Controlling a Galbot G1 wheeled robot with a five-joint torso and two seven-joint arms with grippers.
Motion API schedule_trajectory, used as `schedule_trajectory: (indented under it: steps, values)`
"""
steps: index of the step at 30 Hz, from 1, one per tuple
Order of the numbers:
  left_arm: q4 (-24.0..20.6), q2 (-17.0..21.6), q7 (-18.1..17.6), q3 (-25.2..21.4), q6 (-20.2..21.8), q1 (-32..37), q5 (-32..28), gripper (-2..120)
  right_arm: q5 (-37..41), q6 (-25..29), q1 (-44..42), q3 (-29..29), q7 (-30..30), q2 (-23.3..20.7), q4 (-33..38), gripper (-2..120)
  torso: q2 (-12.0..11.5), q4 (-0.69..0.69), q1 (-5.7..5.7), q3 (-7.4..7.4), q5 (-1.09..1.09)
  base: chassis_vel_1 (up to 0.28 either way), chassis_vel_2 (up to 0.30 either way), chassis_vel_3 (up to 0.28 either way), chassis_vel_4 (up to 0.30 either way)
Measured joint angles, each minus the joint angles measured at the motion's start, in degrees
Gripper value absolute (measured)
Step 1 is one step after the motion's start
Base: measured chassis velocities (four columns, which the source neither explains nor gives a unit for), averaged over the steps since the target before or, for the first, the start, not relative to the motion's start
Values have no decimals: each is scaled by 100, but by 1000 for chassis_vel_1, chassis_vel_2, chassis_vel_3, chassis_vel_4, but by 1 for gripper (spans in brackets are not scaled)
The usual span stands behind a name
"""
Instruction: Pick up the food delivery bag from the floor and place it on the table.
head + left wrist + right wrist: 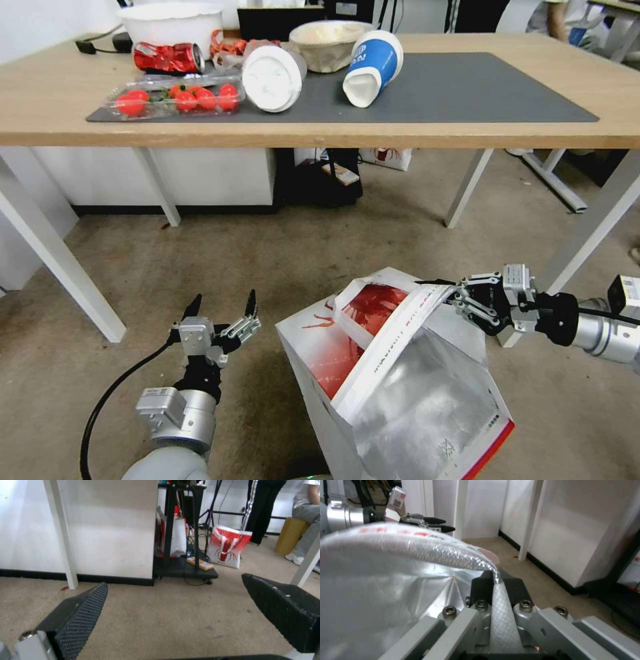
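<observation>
The food delivery bag (400, 373), white with red swirls and silver foil lining, stands open low in the head view, over the brownish floor (267, 267). The picture's edge cuts off its base. My right gripper (460, 297) is shut on the bag's upper rim. In the right wrist view the gripper (496, 578) pinches the white edge of the bag (386, 580). My left gripper (223, 305) hovers open to the bag's left, apart from it, holding nothing. The left wrist view has this gripper (173, 580) over bare floor. The table (467, 127) with its grey mat (467, 87) stands ahead.
The mat's left half holds a tomato box (177, 97), a crushed red can (170, 57), a white lid (273, 77), a bowl (327, 43) and a tipped blue cup (373, 67). White table legs (60, 260) (587, 227) flank me. Under the table are a black cart (327, 177) and a small red-white bag (230, 546).
</observation>
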Motion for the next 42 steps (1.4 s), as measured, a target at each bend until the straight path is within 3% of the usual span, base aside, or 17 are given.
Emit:
schedule_trajectory:
  steps: [21, 42]
  values:
    - [-8, -8, -83, 57, -239, 8, -192, 100, -117, -43, -73, -142, -21, 180, 148, 0, 15, 0, 0, 6, 2, 0, 0, 0, 0]
    - [-36, 18, -112, 35, -233, -9, -245, 100, -69, -160, -103, -132, -40, 196, 341, 0, 559, 0, 44, 507, 1, 0, 0, 0, 0]
